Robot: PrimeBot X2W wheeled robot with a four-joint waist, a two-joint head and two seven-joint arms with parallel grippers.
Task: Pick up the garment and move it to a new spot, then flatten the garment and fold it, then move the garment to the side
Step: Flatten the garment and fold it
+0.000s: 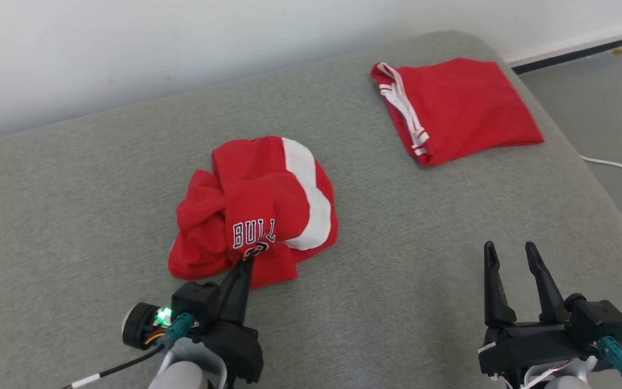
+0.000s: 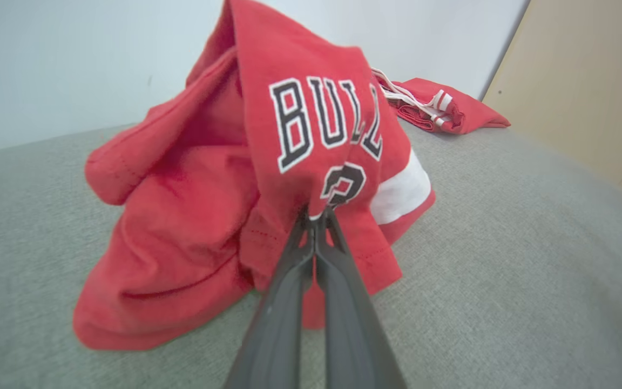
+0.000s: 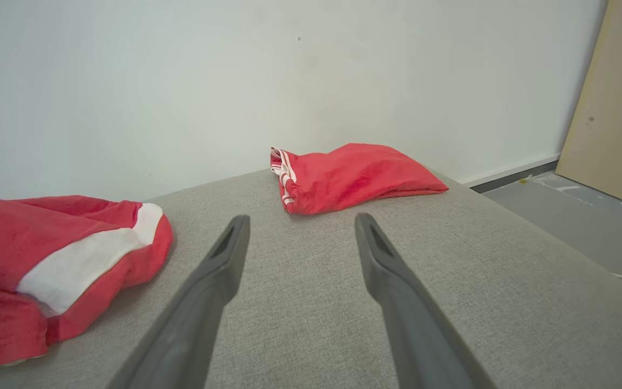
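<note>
A crumpled red garment (image 1: 257,208) with a white stripe and black-and-white lettering lies in a heap at the middle of the grey cushion (image 1: 397,227). My left gripper (image 1: 248,259) is shut on the garment's near edge, just below the lettering. The left wrist view shows the fingers (image 2: 289,281) pressed together with red fabric (image 2: 181,216) pinched at their tips. My right gripper (image 1: 511,248) stands open at the lower right, well clear of the garment (image 3: 46,259), with bare cushion between its fingers (image 3: 219,265).
A second red garment (image 1: 457,108) with white trim lies folded at the far right of the cushion, near the wall. The cushion's right edge drops to a grey floor with a white cable (image 1: 619,168). A tan board (image 3: 619,102) leans at the right.
</note>
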